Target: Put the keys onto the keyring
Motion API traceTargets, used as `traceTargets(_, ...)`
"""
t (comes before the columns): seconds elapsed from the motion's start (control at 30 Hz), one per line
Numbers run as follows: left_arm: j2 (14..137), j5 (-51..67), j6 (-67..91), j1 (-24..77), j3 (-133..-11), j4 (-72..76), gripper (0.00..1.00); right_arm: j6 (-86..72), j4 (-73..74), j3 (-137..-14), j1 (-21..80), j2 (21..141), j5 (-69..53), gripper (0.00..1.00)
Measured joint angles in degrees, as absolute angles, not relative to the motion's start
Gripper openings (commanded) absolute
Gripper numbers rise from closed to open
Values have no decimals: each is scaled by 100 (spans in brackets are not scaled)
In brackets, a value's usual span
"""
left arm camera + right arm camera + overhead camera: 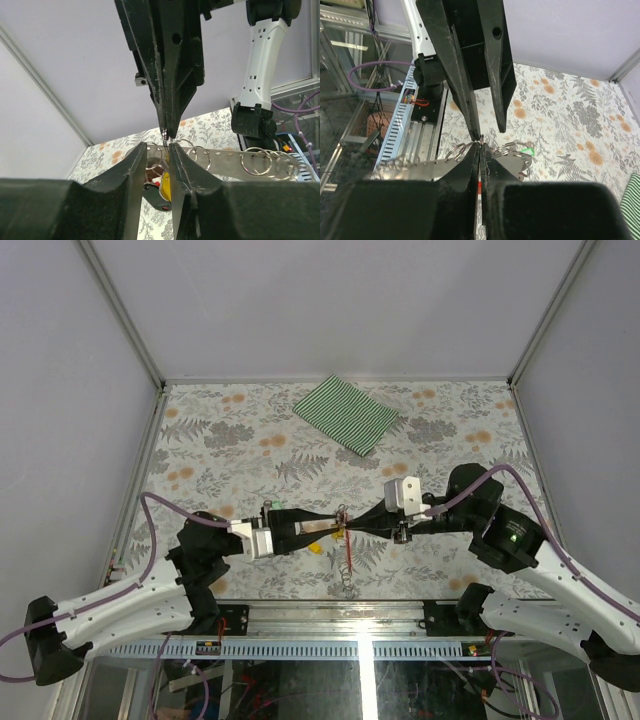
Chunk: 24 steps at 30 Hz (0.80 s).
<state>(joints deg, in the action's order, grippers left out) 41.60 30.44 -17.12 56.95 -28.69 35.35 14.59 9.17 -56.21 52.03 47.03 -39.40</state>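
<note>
- Right end effector (480,148) is pressed together and seems to pinch the hanging keyring (346,548).
- Left end effector (157,146) faces it, spread a little.
- Yellow key (315,548) shows under the left one.

Top view above and behind the arm bases (230,618), looking down on the table (250,450), left wrist view close along its fingers (127,185) toward the right gripper (167,132), right wrist view mirrored toward the left gripper (489,131), all sharing their meeting point.
</note>
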Motion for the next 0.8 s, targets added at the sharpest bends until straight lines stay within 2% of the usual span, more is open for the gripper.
traceTargets(0.4,4394,2803,-1914,5695,-3256,2429,27,2178,2545,-6318,5203,4978,-3234,0)
traceTargets(0.8,4644,2808,-1887,5695,-3310,2272,27,2381,3035,-6375,5203,5109,-3094,0)
